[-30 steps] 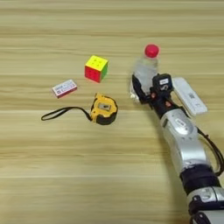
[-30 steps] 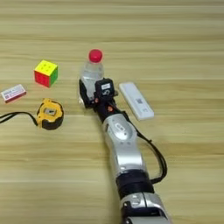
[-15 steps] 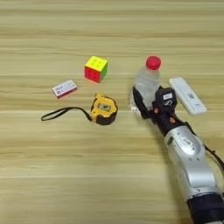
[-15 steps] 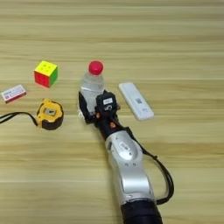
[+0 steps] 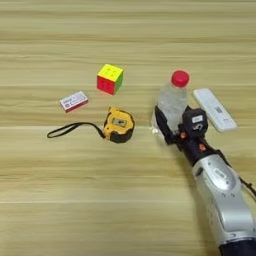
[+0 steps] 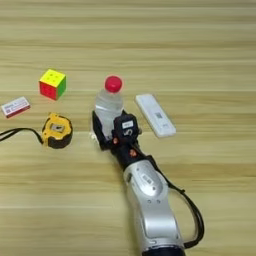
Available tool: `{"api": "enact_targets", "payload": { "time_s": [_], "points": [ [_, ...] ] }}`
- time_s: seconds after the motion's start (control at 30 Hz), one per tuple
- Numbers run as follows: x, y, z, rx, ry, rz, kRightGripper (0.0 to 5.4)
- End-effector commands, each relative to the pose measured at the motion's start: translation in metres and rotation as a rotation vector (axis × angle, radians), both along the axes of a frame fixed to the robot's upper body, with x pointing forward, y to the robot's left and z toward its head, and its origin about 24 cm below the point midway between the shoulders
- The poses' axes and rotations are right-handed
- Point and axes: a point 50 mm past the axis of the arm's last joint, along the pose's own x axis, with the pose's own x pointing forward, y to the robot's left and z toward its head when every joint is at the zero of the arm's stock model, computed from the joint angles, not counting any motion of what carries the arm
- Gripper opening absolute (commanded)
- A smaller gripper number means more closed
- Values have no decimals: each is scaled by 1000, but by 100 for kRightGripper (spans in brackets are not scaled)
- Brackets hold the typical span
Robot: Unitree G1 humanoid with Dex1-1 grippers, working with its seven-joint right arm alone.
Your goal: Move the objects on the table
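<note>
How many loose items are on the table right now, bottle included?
5. Puzzle cube far left-centre; small red-white box left of it, nearer; tape measure below the cube; water bottle at the right gripper; white remote right of the bottle. None appear hidden.

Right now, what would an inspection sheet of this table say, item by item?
Surface: light wooden table, plank grain.
Job's things: water bottle with red cap, upright; tape measure, strap trailing left; white remote flat, right of the bottle.
Clutter: puzzle cube; small red-white box.
Grippers: right gripper at the bottle's base, black fingers on either side of it, apparently gripping.
Cables: black cable along the silver forearm.
Surroundings: nothing seen beyond the table top.
</note>
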Motion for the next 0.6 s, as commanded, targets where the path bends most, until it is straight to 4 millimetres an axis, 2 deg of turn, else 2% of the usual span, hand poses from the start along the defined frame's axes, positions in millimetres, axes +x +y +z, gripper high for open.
{"api": "enact_targets", "payload": {
  "time_s": [0.03, 0.43, 0.6],
  "points": [
    [-1, 1, 6, 1, -15, 1, 308],
    [-16, 2, 4, -2, 8, 4, 308],
    [-16, 2, 1, 1, 18, 0, 308]
  ]
}}
